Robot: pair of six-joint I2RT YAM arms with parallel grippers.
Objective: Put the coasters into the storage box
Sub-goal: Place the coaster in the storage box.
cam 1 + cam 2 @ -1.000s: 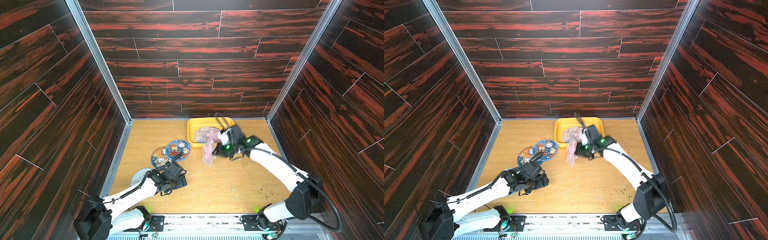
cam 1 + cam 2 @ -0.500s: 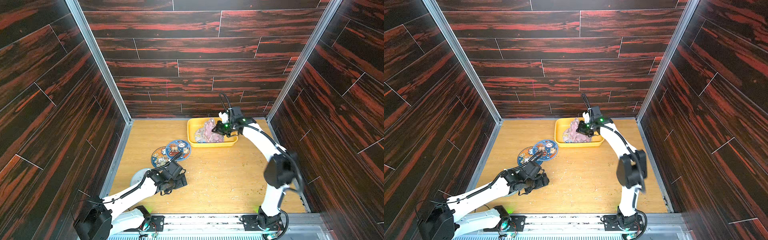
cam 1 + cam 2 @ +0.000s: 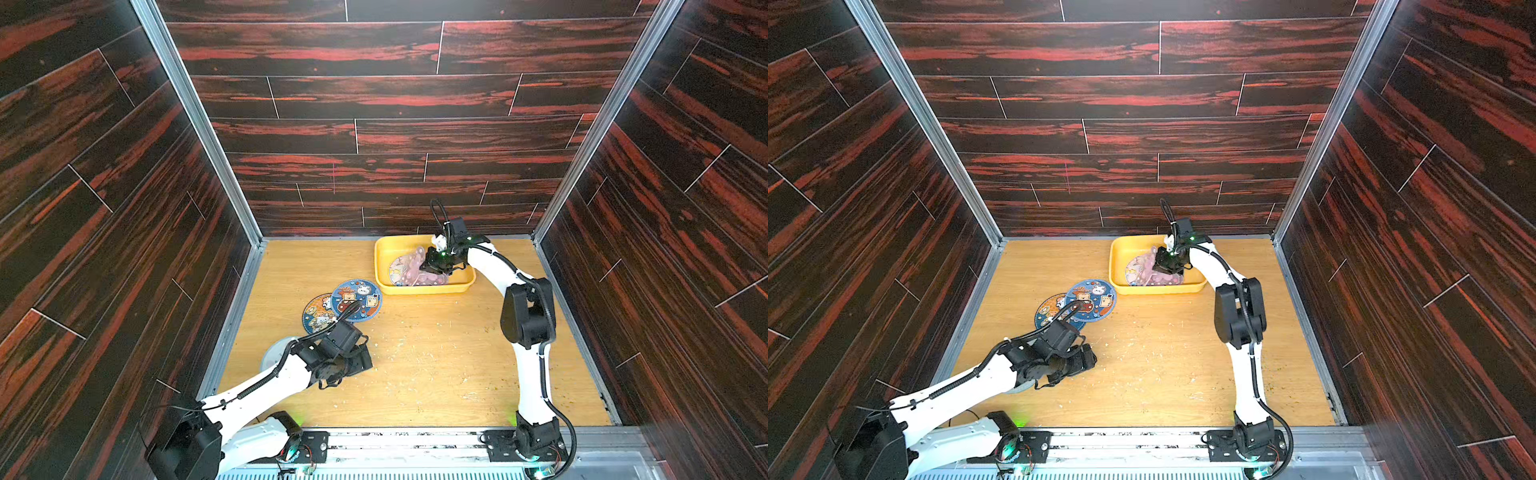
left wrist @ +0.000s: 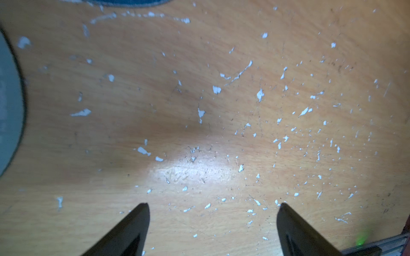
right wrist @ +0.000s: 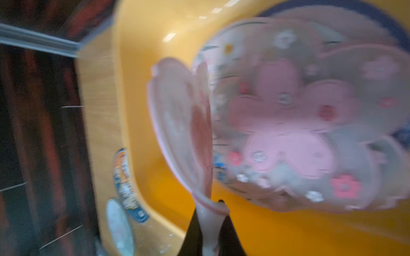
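Overhead, in both top views, a yellow storage box (image 3: 428,289) (image 3: 1156,287) sits at the far side of a wooden table (image 3: 436,365). The right end effector (image 3: 432,266) (image 3: 1163,266) reaches into it, clamped on a pink blossom coaster (image 3: 417,255) tilted above the other coasters (image 3: 400,273) lying inside. Two blue cartoon coasters (image 3: 356,300) overlap on the table just beside the box. A grey coaster (image 3: 276,351) lies partly under the left arm. The left end effector (image 3: 363,363) hovers near the blue pair.

From the left wrist, the left end effector (image 4: 213,205) shows dark fingers (image 4: 133,223) spread wide over flecked table, holding nothing. The grey coaster (image 4: 8,110) curves in at the frame's edge.

From the right wrist, blurred, the right end effector (image 5: 210,221) pinches the pink blossom coaster (image 5: 182,124) by its rim inside the yellow box, beside the floral pile (image 5: 299,115).
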